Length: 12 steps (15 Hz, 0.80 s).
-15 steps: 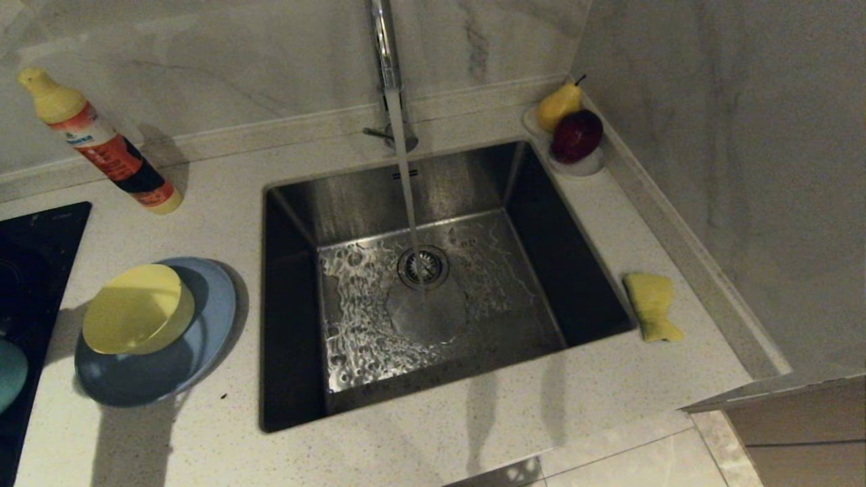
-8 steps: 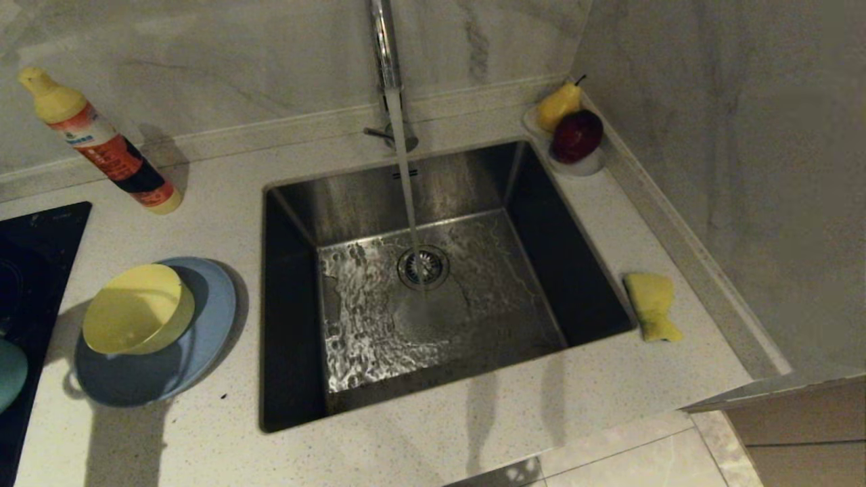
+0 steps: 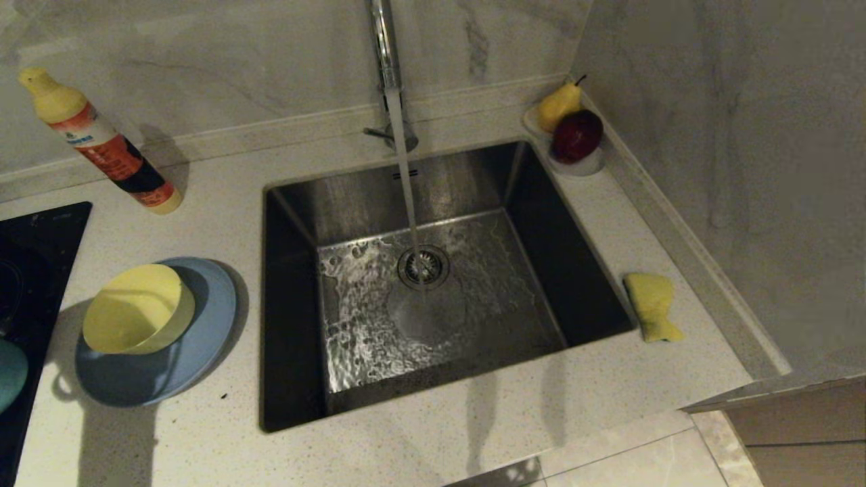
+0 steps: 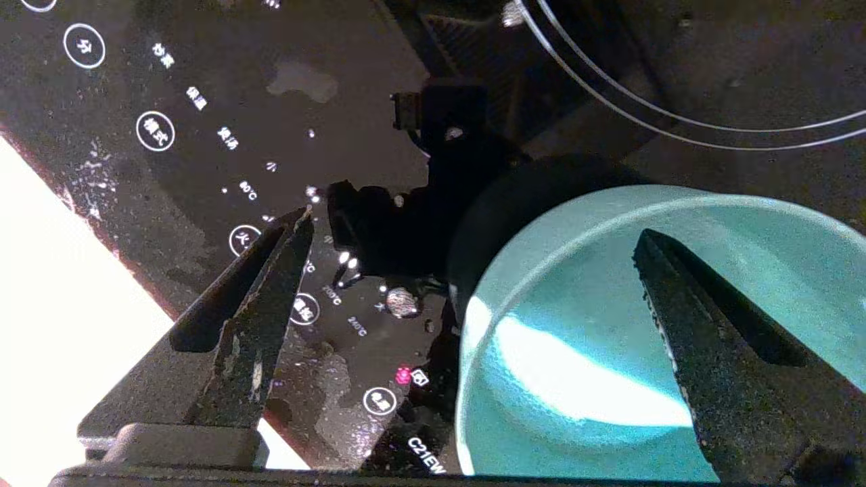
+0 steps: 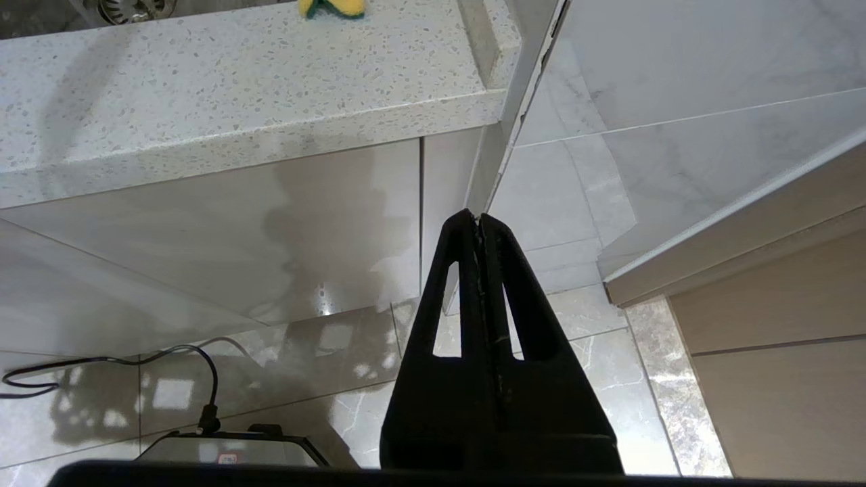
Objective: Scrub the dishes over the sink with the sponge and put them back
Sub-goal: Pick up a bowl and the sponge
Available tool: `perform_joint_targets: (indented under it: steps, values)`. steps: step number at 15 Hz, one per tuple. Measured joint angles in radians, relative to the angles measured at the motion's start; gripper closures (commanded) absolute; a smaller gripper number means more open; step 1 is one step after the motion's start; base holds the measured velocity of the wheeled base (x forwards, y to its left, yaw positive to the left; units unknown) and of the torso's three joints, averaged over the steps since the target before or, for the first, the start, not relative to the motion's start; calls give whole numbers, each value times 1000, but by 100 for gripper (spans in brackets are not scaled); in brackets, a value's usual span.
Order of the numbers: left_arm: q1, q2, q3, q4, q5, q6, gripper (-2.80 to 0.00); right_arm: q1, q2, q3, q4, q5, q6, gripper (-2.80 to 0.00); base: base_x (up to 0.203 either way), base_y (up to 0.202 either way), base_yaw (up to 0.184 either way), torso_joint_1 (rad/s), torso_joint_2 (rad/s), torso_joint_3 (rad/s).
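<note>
Your left gripper [image 4: 473, 237] hangs wide open over the hob [image 4: 203, 135], the teal bowl [image 4: 609, 338] just below, its near rim between the fingers. Drop one finger inside, one outside, then close gently. The right gripper [image 5: 479, 220] stays pinched empty just past the counter's front edge.

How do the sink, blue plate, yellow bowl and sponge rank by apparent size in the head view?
1. sink
2. blue plate
3. yellow bowl
4. sponge
</note>
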Motion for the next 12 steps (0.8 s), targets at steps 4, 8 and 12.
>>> perform_joint_targets:
  steps: [4, 8, 12]
  values:
    - [2, 14, 0, 27, -32, 1, -280, 0, 0, 0, 0, 0, 0, 0, 0, 0, 0, 0, 0, 0]
    - [4, 20, 1, 36, -36, 1, -4, 0, 0, 0, 0, 0, 0, 0, 0, 0, 0, 0, 0, 0]
    - [5, 22, 2, 41, -54, 4, 0, 0, 0, 0, 0, 0, 0, 0, 0, 0, 0, 0, 0, 0]
